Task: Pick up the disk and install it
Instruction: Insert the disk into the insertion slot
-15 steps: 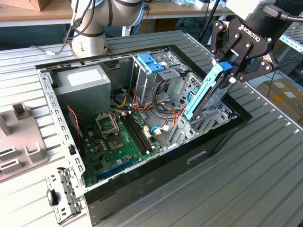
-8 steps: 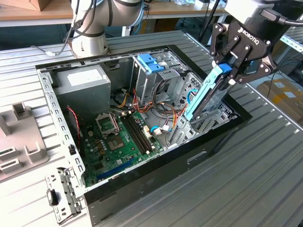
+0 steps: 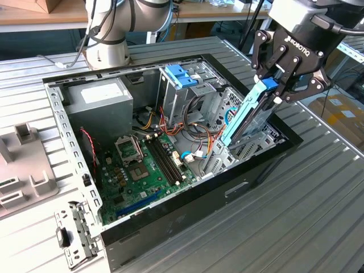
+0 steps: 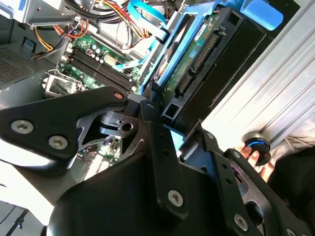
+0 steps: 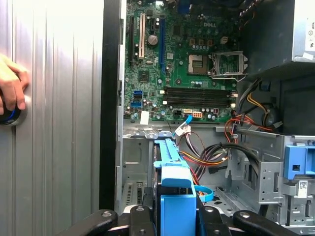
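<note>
Gripper (image 3: 276, 86) clamped on disk (image 3: 243, 118); disk tilted, lower end down in case (image 3: 187, 211). Install step, apparently not yet seated.

this is looking like a robotics lab or workshop: a robot arm (image 3: 108, 34) is standing on a ribbed aluminium table (image 3: 318, 216), with an opened computer case (image 3: 187, 219) lying on it. wooden benches (image 3: 34, 14) are running along the far side, and cardboard boxes (image 3: 341, 114) are sitting below the table edge at the exterior view's right.
</note>
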